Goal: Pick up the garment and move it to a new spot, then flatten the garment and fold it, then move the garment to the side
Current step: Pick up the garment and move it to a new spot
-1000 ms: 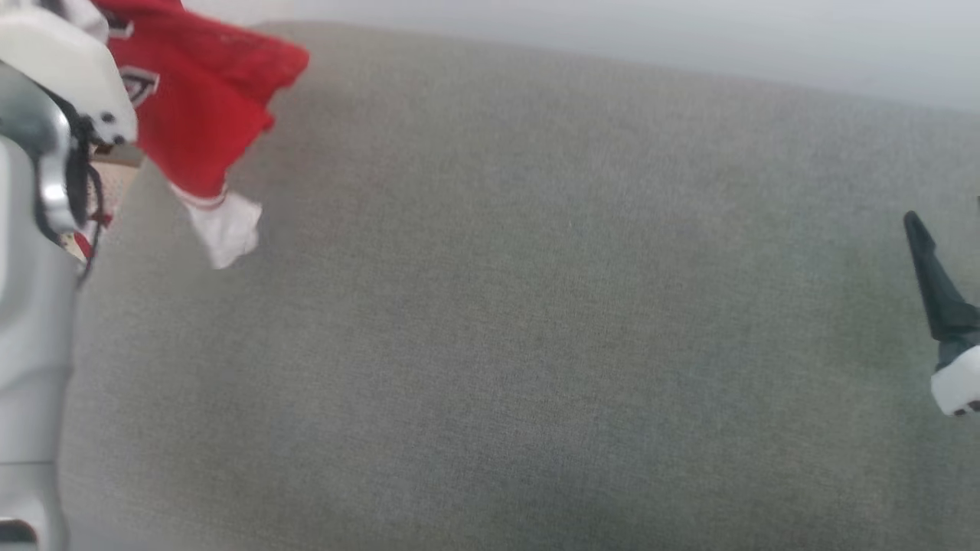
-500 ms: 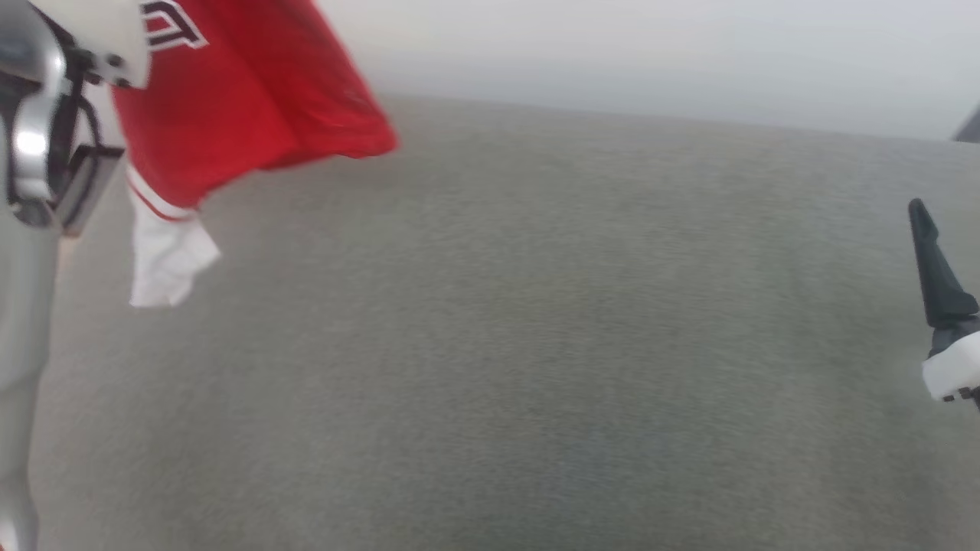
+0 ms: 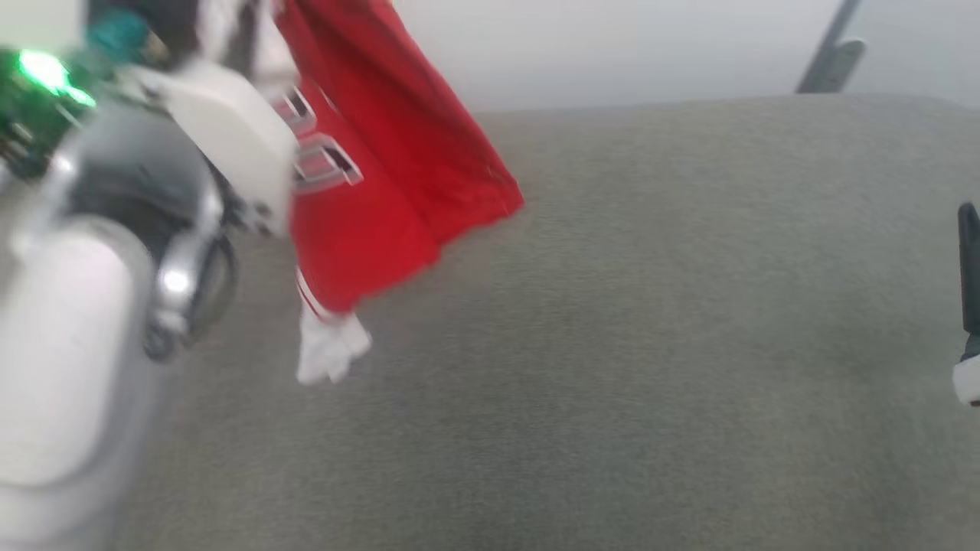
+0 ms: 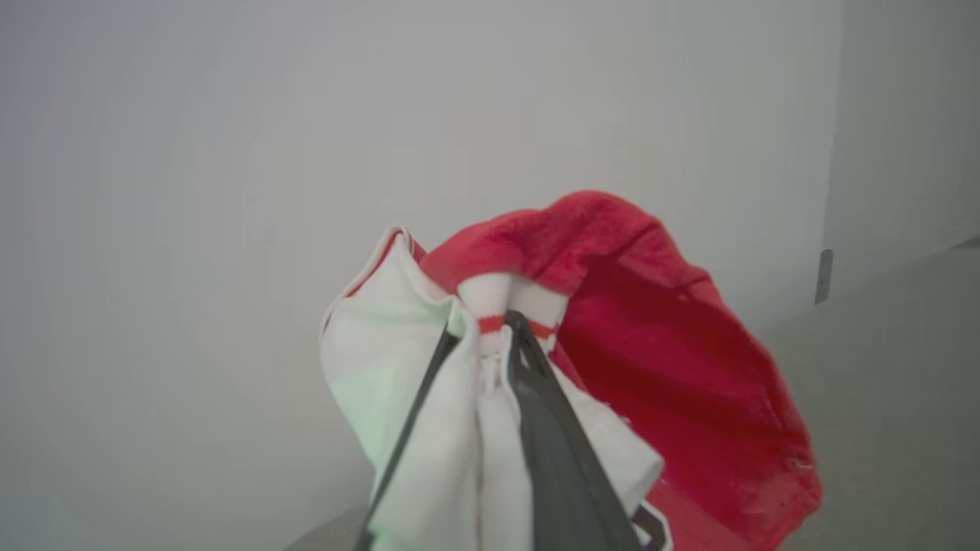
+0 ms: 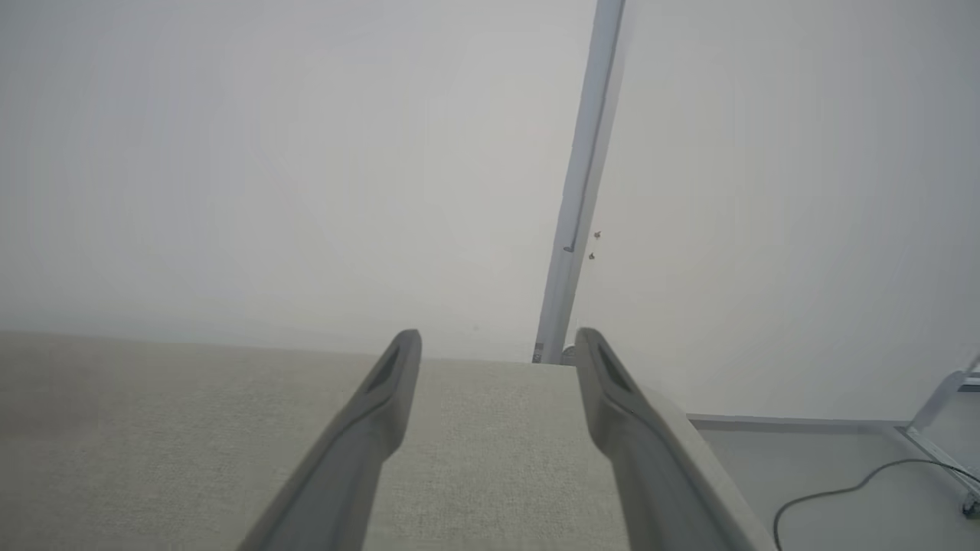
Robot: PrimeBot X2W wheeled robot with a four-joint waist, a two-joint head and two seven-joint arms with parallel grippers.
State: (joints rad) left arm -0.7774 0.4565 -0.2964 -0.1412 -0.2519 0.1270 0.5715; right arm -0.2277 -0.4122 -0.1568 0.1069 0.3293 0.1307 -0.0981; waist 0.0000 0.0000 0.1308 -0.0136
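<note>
The red garment [image 3: 390, 168] hangs in the air at the upper left of the head view, its white cuff [image 3: 329, 352] dangling just above the grey surface [image 3: 612, 344]. A dark-and-white printed logo shows on it beside my left wrist. In the left wrist view my left gripper [image 4: 490, 325] is shut on the garment's [image 4: 674, 383] white striped trim, with white and red cloth bunched around the fingers [image 4: 559, 459]. My right gripper [image 5: 498, 344] stands open over the grey surface's far edge with nothing between its fingers; one dark finger [image 3: 969, 260] of it shows at the head view's right edge.
A pale wall rises behind the grey cloth surface. A grey upright post [image 5: 582, 176] stands behind its far edge. At the right, lower down, lies a pale floor with a thin cable [image 5: 842, 490].
The head camera has swung, shifting the whole picture. The left arm has come closer and further right in view, carrying the garment, which now hangs longer and nearer the middle. The right finger sits closer to the edge.
</note>
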